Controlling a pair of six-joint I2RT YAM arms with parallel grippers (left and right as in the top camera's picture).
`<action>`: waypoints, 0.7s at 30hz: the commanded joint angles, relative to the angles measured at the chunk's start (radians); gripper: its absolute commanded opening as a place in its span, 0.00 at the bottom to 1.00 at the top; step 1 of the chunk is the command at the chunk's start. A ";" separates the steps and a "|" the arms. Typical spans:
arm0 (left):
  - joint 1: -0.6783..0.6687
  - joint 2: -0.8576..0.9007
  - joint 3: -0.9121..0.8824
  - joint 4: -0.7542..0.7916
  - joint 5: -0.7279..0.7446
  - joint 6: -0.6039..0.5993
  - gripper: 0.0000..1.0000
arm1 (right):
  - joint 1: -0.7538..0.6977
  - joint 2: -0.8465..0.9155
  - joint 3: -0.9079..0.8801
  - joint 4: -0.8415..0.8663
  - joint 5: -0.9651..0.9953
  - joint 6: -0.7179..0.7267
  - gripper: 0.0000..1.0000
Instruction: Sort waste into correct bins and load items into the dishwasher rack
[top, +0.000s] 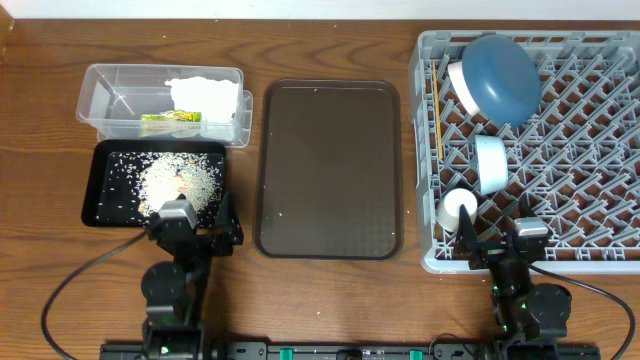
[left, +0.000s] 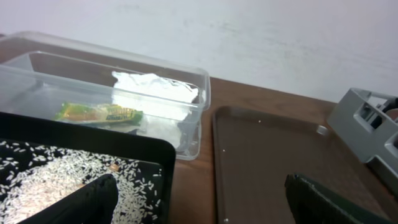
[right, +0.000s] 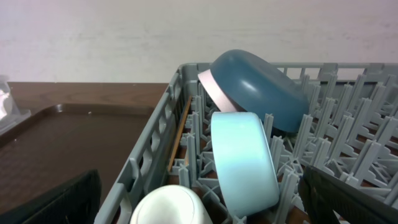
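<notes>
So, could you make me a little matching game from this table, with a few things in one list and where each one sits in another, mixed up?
Things
1. snack wrapper
2. rice scraps
3. light blue bowl
4. brown serving tray

Places
A. on its edge among the pegs of the grey rack
B. in the clear tub, next to the tissue
C. spread over the black tray
D. flat between the clear tub and the grey rack

Pairs: 1-B, 2-C, 3-A, 4-D
</notes>
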 joint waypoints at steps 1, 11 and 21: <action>0.005 -0.075 -0.044 0.012 -0.018 0.045 0.88 | 0.000 -0.006 -0.002 -0.004 0.006 -0.012 0.99; 0.005 -0.203 -0.052 -0.209 -0.042 0.056 0.88 | -0.001 -0.006 -0.002 -0.004 0.006 -0.012 0.99; 0.005 -0.246 -0.052 -0.206 -0.040 0.056 0.88 | 0.000 -0.006 -0.002 -0.004 0.006 -0.012 0.99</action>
